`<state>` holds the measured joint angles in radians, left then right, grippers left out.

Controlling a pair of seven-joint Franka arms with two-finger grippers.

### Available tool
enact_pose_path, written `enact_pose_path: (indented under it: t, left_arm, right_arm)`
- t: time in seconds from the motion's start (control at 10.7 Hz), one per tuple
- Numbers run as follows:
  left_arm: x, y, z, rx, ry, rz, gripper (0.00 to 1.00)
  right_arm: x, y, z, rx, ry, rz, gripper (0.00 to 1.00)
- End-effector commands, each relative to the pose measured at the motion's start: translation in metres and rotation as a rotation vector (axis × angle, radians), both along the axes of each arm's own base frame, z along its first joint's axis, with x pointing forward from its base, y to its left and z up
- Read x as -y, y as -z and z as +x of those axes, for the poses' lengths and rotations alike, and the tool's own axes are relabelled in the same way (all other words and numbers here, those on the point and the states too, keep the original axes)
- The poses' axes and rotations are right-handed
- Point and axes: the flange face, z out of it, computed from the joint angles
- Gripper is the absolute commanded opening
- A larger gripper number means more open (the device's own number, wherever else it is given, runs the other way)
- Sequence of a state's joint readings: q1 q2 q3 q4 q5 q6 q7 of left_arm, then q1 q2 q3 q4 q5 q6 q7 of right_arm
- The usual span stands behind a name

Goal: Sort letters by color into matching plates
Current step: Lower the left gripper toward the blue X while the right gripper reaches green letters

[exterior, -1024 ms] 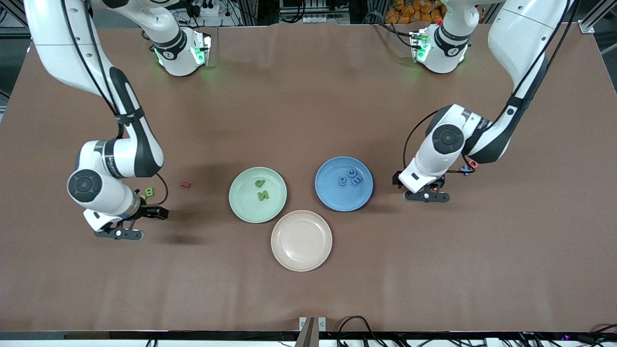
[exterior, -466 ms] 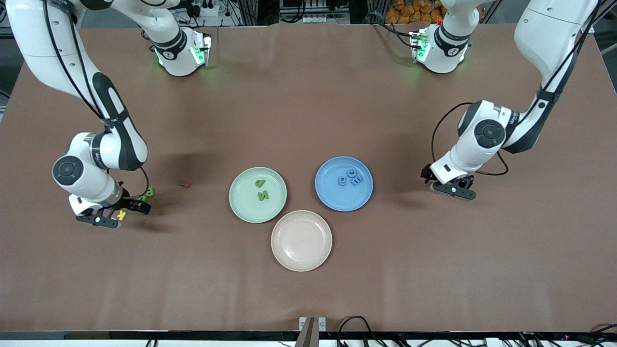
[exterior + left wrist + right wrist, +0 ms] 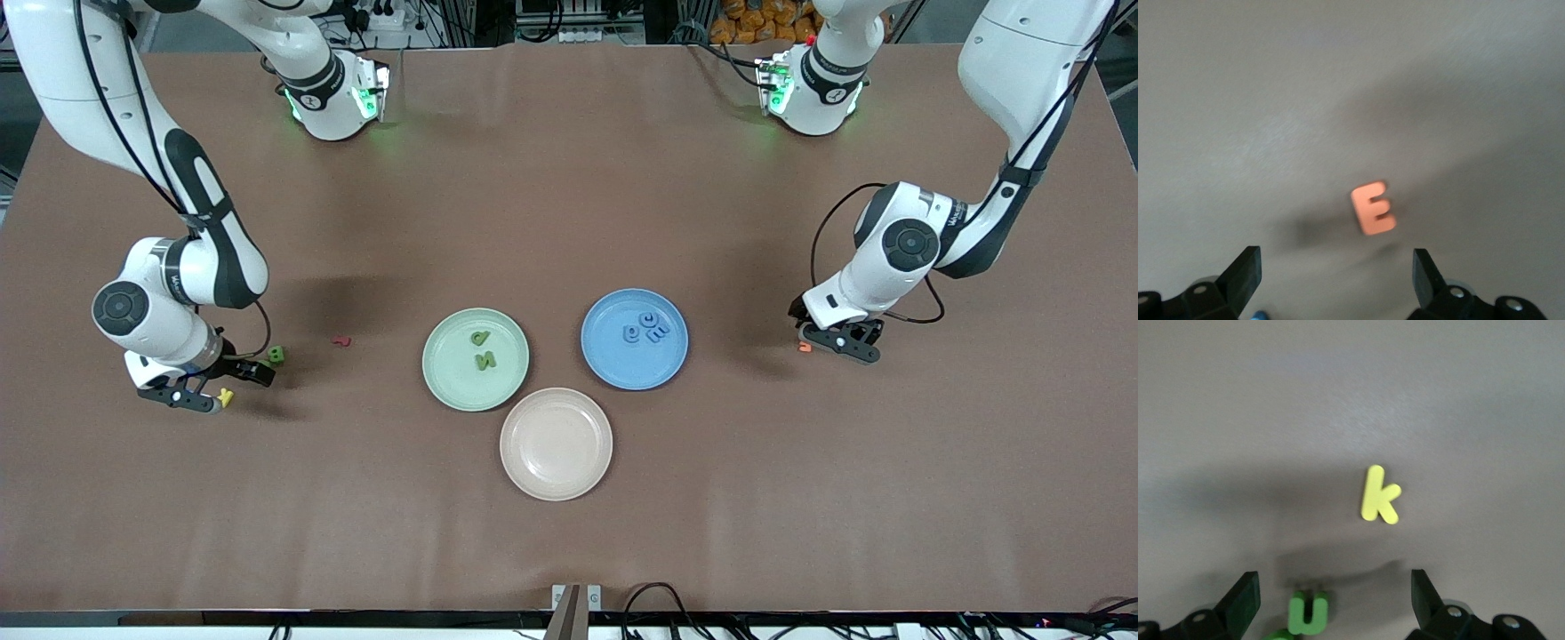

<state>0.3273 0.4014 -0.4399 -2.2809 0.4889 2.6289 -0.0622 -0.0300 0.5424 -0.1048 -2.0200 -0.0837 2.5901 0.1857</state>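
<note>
Near the right arm's end of the table my right gripper (image 3: 218, 387) hangs open, low over the table, with a yellow letter k (image 3: 226, 396) (image 3: 1379, 495) just ahead of its fingertips. A green letter u (image 3: 1308, 613) lies between its open fingers, untouched, and another green letter (image 3: 276, 355) lies beside it. My left gripper (image 3: 831, 336) is open over an orange letter E (image 3: 805, 347) (image 3: 1373, 209). The green plate (image 3: 444, 378) holds two green letters (image 3: 484, 360). Three blue letters (image 3: 652, 327) lie in the blue plate (image 3: 613, 369). A dark red letter (image 3: 340, 340) lies on the table.
The pinkish-beige plate (image 3: 556, 484) has nothing in it and sits nearest the front camera, between the other two plates. The brown tabletop (image 3: 569, 196) spreads wide around them. Both arm bases stand along the table's edge farthest from the camera.
Both arms swung outward from the plates toward their own ends of the table. The right gripper uncovered the yellow letter; the left gripper came over the orange letter.
</note>
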Motion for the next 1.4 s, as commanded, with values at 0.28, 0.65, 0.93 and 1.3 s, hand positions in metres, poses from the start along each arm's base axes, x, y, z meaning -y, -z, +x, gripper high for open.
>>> enact_pose_path:
  t: [0.28,0.65,0.93,1.3]
  left_arm:
    - [-0.032,-0.001,-0.013,0.012,0.102,0.064,1.00]
    - [-0.042,0.004,-0.023,-0.012,0.126,0.069,1.00]
    - [-0.043,0.005,-0.028,-0.025,0.185,0.073,1.00]
    - [-0.065,0.005,-0.025,-0.040,0.296,0.074,1.00]
  right_arm:
    - [0.007,0.003,-0.018,-0.009,0.105,0.061,1.00]
    - [0.004,0.009,-0.024,-0.024,0.104,0.064,1.00]
    - [0.002,0.011,-0.029,-0.031,0.123,0.078,1.00]
    - [0.001,0.007,-0.035,-0.032,0.124,0.081,1.00]
